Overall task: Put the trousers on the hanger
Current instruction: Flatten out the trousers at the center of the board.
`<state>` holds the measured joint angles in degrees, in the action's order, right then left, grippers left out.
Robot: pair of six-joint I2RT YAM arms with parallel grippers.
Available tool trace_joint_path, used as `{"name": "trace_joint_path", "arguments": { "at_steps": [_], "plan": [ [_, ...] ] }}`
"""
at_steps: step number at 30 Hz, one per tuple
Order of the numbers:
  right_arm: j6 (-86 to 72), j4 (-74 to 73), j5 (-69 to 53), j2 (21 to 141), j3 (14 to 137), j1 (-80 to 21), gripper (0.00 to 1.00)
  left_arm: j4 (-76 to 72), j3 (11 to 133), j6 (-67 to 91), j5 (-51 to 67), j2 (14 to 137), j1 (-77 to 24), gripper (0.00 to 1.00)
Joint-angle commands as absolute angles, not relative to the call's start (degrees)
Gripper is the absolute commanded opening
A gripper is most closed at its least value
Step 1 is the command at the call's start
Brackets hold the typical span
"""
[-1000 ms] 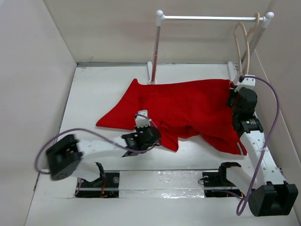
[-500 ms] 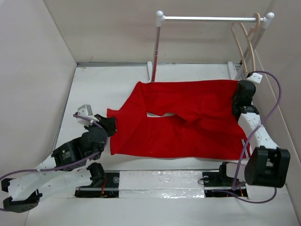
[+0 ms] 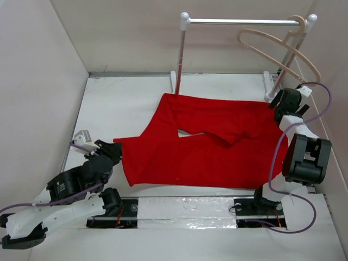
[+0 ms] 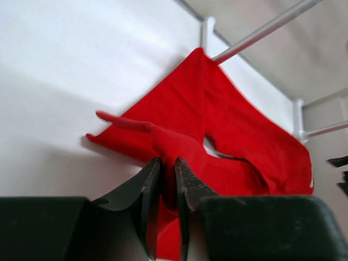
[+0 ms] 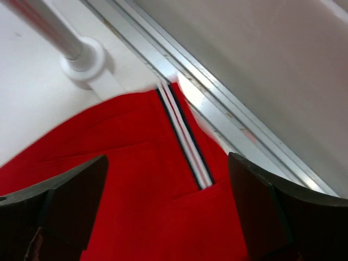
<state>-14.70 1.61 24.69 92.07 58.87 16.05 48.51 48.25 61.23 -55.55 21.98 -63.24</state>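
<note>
The red trousers point(image 3: 212, 152) lie spread flat on the table, waist to the right and legs to the left. At the end of the near leg, my left gripper point(image 3: 114, 150) has its jaws nearly together. In the left wrist view a raised fold of the trousers point(image 4: 228, 125) is pinched in that gripper point(image 4: 167, 161). My right gripper point(image 3: 278, 102) hovers over the far right waist corner. Its jaws point(image 5: 167, 160) stand wide apart above the white stripe trim point(image 5: 187, 138) and touch nothing. The beige hanger point(image 3: 277, 50) hangs tilted from the rail's right end.
The white rail stand point(image 3: 244, 22) rises at the back, its left post point(image 3: 178, 60) touching the trousers' far edge and its right foot point(image 5: 81, 57) next to the waist. Enclosure walls stand close on the left, the back and the right.
My left arm drew the near leg out to the left, flattening the trousers. The right gripper opened and let go of the waist. The hanger swung out leftwards on the rail.
</note>
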Motion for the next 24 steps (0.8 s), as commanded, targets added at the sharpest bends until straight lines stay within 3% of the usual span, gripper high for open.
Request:
{"name": "trace_joint_path", "arguments": {
  "at_steps": [1,2,5,7,10,11,12,14,19,22,24],
  "plan": [
    [-18.72,8.87,22.95,85.53,55.83,14.07,0.99,60.45,48.69,79.77,-62.75,23.55,-63.19,0.15],
    [-18.98,10.36,22.24,83.52,54.16,12.58,0.99,60.82,48.95,79.8,-62.75,23.29,-63.19,0.28],
    [-19.77,12.3,19.36,74.56,46.6,10.12,0.98,58.81,48.69,76.74,-61.71,21.89,-63.19,0.53],
    [-19.87,16.14,17.59,67.52,39.6,6.43,0.96,53.46,47.73,72.71,-61.61,21.8,-63.19,0.58],
    [-19.51,19.59,14.16,61.2,33.42,-0.51,0.8,40.12,46.76,60.68,-58.91,26.6,-63.19,0.52],
    [-19.08,20.21,11.63,60.3,30.61,-2.44,0.52,36.08,47.11,56.99,-58.02,29.15,-63.19,0.46],
    [-17.77,21.08,10.38,59.51,29.37,-4.55,0.31,31.42,47.54,53.3,-57.66,32.05,-63.19,0.43],
    [-15.57,21.19,7.32,58.54,27.78,-11.75,0.0,28.49,49.64,50.73,-56.95,42.59,-62.67,0.33],
    [-9.15,16.62,4.31,55.73,26.11,-23.1,0.0,14.19,51.86,38.55,-50.39,64.55,-58.55,0.15],
    [-8.44,15.91,1.42,53.97,24.27,-25.57,0.0,2.66,51.24,33.06,-33.79,71.52,-49.59,0.15],
    [-7.57,15.29,0.44,53.27,23.65,-26.88,0.0,0.36,52.9,30.86,-28.05,78.11,-48.52,0.22]
  ]
}}
